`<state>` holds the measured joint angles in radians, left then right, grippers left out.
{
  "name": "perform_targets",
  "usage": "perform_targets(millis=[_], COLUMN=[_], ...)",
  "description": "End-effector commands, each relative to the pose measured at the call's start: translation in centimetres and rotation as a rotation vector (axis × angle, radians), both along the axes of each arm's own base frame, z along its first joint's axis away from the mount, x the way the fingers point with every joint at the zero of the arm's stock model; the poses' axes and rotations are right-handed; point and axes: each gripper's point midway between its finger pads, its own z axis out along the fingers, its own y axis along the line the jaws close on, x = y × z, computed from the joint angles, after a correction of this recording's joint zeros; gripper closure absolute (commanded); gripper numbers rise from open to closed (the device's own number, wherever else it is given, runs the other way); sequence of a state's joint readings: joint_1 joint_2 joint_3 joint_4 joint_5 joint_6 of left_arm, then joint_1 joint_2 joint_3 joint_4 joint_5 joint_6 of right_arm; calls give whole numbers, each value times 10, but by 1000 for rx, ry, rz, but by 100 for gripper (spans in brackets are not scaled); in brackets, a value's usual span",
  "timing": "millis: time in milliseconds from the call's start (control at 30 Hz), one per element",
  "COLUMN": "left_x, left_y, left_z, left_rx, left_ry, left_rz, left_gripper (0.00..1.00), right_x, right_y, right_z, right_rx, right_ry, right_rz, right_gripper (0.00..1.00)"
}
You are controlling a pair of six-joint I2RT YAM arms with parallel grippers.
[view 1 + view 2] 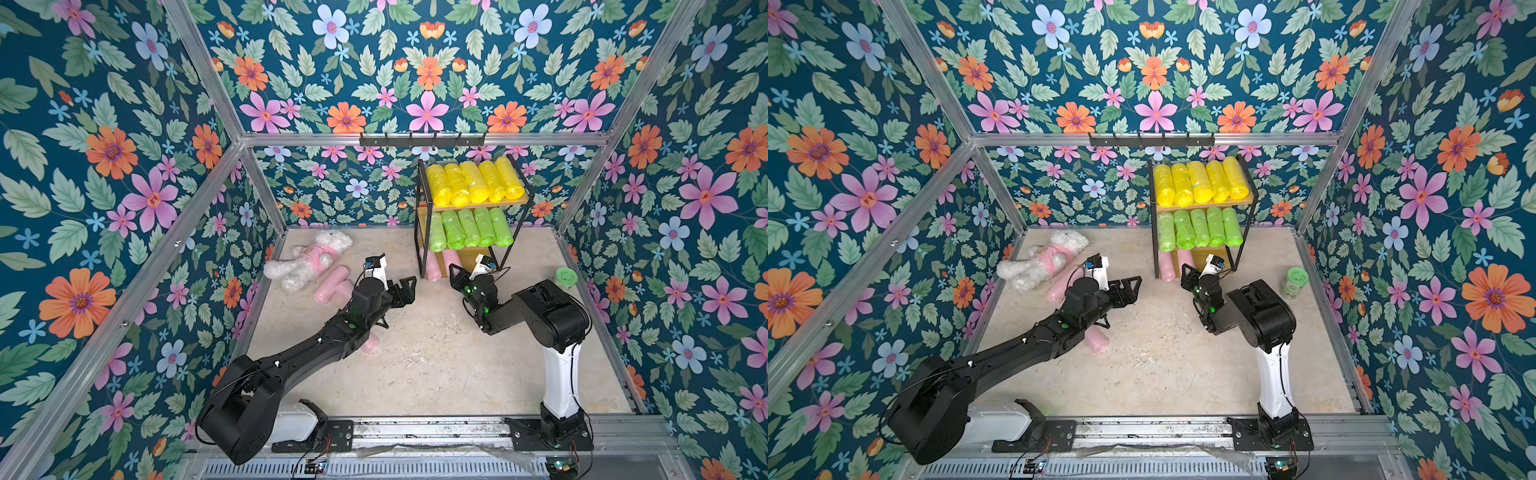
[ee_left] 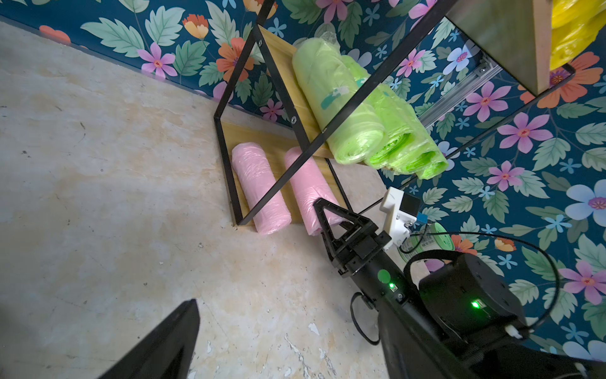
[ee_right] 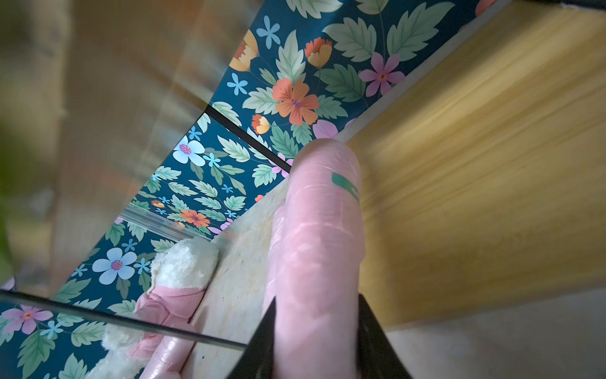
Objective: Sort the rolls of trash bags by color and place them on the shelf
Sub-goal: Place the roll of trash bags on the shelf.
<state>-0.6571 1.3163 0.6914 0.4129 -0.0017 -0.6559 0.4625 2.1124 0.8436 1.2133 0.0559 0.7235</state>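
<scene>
Item: pink roll [image 3: 314, 229], soft, crinkly, slick; light, I judge. My right fingers [image 3: 373, 331] pinch its near end, seemingly resting on the shelf [image 3: 475, 164]; left fingers [image 1: 409, 284] wide, empty.

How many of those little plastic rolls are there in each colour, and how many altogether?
Yellow rolls: 5
Green rolls: 5
Pink rolls: 5, counting what looks like a partly hidden pair beside the plush toy
Total: 15
</scene>
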Motion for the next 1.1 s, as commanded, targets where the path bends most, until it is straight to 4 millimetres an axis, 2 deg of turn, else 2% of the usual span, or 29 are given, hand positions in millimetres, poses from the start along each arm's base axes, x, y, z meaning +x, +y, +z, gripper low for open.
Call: perform_targets(millis=[0,333,700,1067], left_x=[2,0,-1,-1], left_y=[-1,0,1,3], left_z=[8,8,11,12], left_rx=[-12,-20,-32,-30], left_ry=[-23,-19,-21,-20], left_rz=[-3,-10,-14,-14], left_gripper=[9,9,9,9], right_x=[7,19,23,25], right_y=[5,16,13,9], right_z=[7,-6,-19,-24], right_rx=[46,61,94,88], right_ry=[-20,30,89,123], right_rz=[6,28,10,-10], right_gripper=[70,66,62,50])
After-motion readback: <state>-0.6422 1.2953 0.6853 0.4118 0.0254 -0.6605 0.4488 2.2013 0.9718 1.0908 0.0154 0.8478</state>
